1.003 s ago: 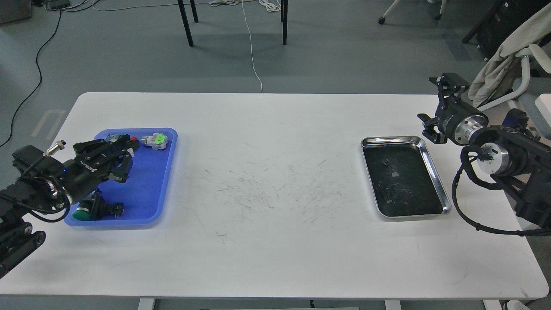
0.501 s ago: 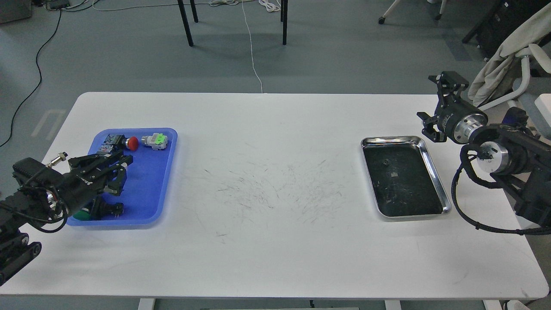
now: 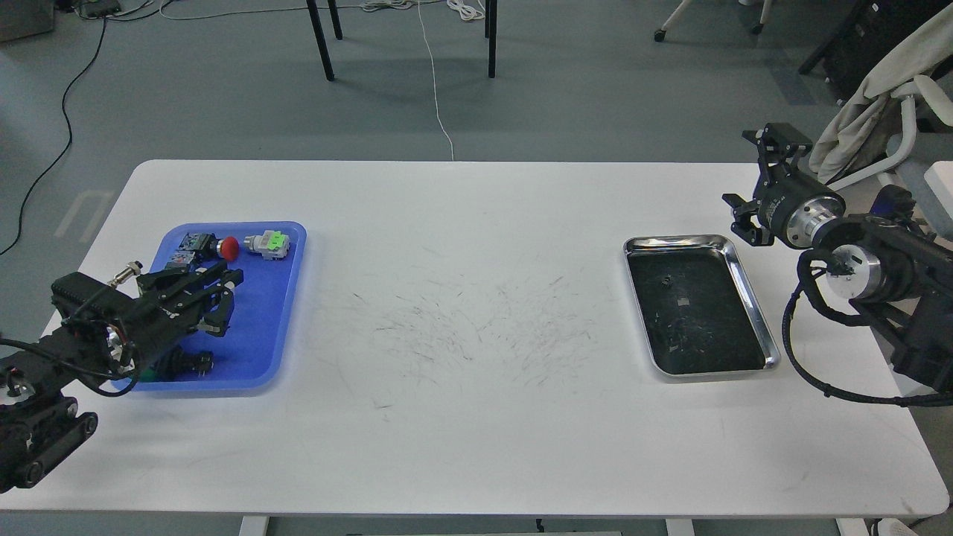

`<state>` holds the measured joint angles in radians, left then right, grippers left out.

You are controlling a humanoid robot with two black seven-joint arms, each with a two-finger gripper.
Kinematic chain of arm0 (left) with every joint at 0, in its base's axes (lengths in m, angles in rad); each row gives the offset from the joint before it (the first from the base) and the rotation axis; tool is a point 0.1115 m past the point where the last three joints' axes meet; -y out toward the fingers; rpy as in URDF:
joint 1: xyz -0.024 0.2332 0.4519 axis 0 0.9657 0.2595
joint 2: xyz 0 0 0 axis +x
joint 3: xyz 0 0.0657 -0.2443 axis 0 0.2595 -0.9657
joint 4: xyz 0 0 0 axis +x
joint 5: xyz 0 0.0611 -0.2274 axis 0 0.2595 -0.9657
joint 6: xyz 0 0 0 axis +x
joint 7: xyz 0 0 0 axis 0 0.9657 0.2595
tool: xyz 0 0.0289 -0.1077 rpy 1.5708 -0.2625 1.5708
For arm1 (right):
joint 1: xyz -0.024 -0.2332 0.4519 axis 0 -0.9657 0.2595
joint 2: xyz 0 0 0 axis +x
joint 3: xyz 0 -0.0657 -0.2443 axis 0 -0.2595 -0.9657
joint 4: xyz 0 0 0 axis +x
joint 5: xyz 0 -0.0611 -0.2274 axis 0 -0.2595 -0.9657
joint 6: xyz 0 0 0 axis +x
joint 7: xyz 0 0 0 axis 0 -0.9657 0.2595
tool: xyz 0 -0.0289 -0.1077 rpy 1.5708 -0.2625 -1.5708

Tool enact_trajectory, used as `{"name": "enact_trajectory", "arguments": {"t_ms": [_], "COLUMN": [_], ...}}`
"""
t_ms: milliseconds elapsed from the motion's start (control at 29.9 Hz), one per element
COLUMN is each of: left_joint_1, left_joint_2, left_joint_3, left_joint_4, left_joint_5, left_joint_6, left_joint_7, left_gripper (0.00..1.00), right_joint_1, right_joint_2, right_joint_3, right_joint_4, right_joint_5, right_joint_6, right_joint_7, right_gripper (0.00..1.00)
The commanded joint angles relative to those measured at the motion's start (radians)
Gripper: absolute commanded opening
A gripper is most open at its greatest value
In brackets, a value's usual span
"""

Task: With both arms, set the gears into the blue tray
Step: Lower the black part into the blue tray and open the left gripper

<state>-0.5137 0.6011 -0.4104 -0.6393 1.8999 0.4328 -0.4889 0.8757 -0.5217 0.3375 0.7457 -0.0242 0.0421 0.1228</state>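
Note:
The blue tray (image 3: 257, 327) lies at the table's left side. My left gripper (image 3: 226, 295) hovers over the tray's left half, fingers nearly closed, with nothing visible between them. Nothing rests on the dark inside of the steel tray (image 3: 748, 298) at the right. My right gripper (image 3: 753, 179) hangs beyond that tray's far right corner, off the table's back right edge. It stands open and empty.
In the blue tray lie a red-capped push-button (image 3: 228, 248) and a green one (image 3: 271, 243) at the far end, and a dark green-capped one (image 3: 173, 365) under my left arm. A chair with cloth (image 3: 878, 97) stands behind the right arm.
My left gripper came down lower over the blue tray's left part. The right arm has barely shifted.

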Motion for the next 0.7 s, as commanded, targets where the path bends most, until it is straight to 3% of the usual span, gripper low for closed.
{"name": "enact_trajectory", "arguments": {"t_ms": [0,401,669], "left_joint_1": [-0.011,-0.022,-0.020], "left_joint_2": [-0.017,-0.063,-0.061], "left_joint_3": [0.016,0.025,0.028], "left_joint_4": [0.038,0.102,0.102], "left_joint_5": [-0.001,-0.038,-0.062], "left_joint_6": [0.000,0.000,0.000], "left_joint_7": [0.000,0.000,0.000], "left_gripper": [0.09,0.11,0.22], "right_joint_1": [0.000,-0.001,0.000], "right_joint_2": [0.000,-0.005,-0.005], "right_joint_3": [0.000,-0.002,-0.002], "right_joint_4": [0.000,0.000,0.001], "right_joint_5": [0.000,0.000,0.000], "right_joint_6": [0.001,0.004,0.005], "right_joint_7": [0.000,0.000,0.000], "right_gripper": [0.97,0.98,0.98]}}
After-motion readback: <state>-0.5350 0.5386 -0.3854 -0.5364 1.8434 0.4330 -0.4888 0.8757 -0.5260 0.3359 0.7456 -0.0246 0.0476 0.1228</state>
